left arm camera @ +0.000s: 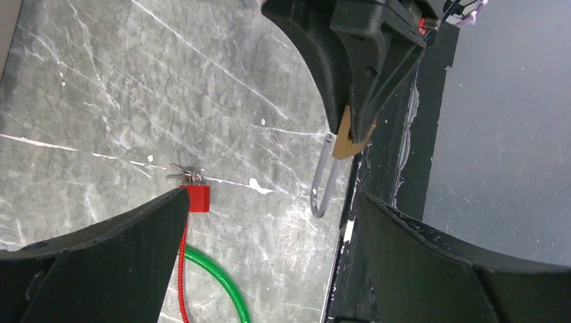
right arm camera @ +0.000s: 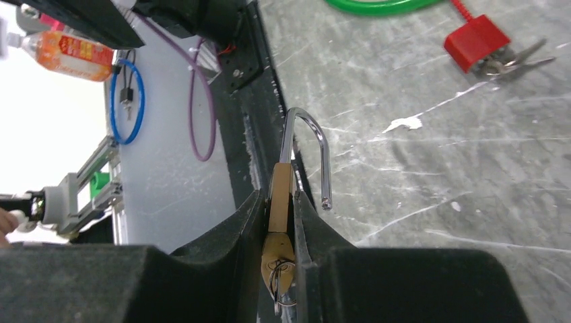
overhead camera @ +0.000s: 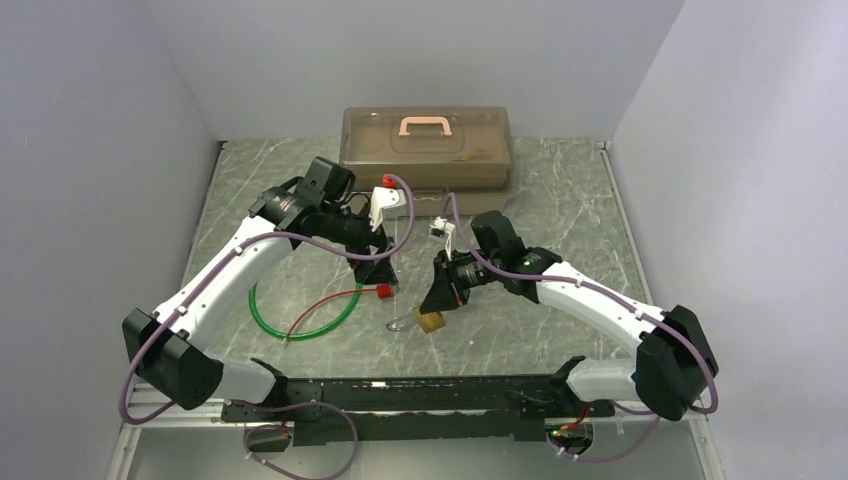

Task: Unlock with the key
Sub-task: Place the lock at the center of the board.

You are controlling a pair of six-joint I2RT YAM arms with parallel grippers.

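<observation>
— Jaws on the left?
— Spread wide on the left gripper, gripping nothing.
— Around them?
— Close along one finger, green cable and red wire, ending in a red tag right at that fingertip. Just past the tag, the key: tiny, flat, silver-grey, lying on the table, inside the gap but hard by the same tip.
— Further right?
— Near the other fingertip, a steel shackle, swung open with one end free. Joined to it, the brass padlock, pinched edge-on by the right gripper, clenched on its body and reaching in across the left one's opening.
— Anything only one view gives?
— From above, key too small to pick out, crowded by the left gripper. From the right wrist alone, wire rings at the padlock's lower end, deep between the fingers; cannot tell what hangs there. Key well apart from those jaws, off to one side.
</observation>
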